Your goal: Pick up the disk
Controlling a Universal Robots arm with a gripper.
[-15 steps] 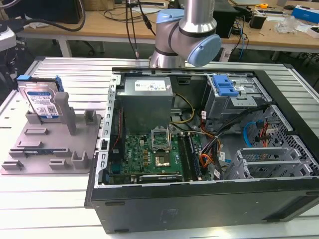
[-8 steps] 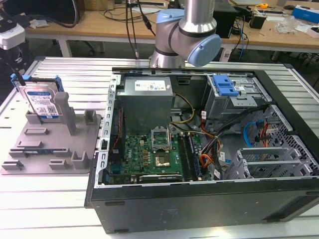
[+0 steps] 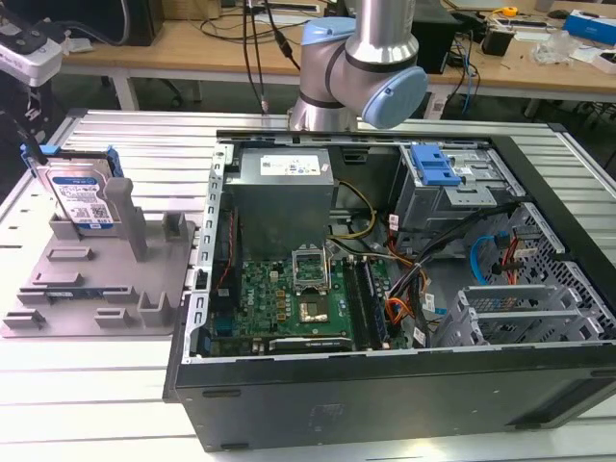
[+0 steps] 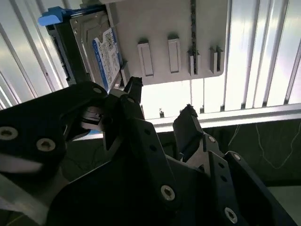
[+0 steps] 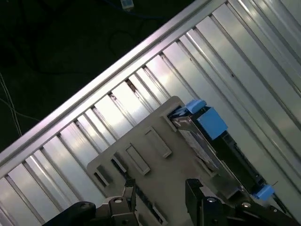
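A ribbed aluminium table [image 3: 144, 144] carries an open computer case [image 3: 385, 395] and, toward the exterior view's left, a grey holder tray [image 3: 91, 289]. Wooden workbenches [image 3: 192, 48] with cables stand behind. The disk [image 3: 82, 197], silver with a white-and-blue label and blue rails, stands on edge at the tray's rear corner. In both wrist views the gripper [image 4: 161, 101] [image 5: 161, 188] hangs apart from the disk, jaws spread and empty.

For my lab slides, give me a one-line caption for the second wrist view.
Open black pincer hangs empty near the silver blue-railed hard drive standing in a grey plastic holder tray.
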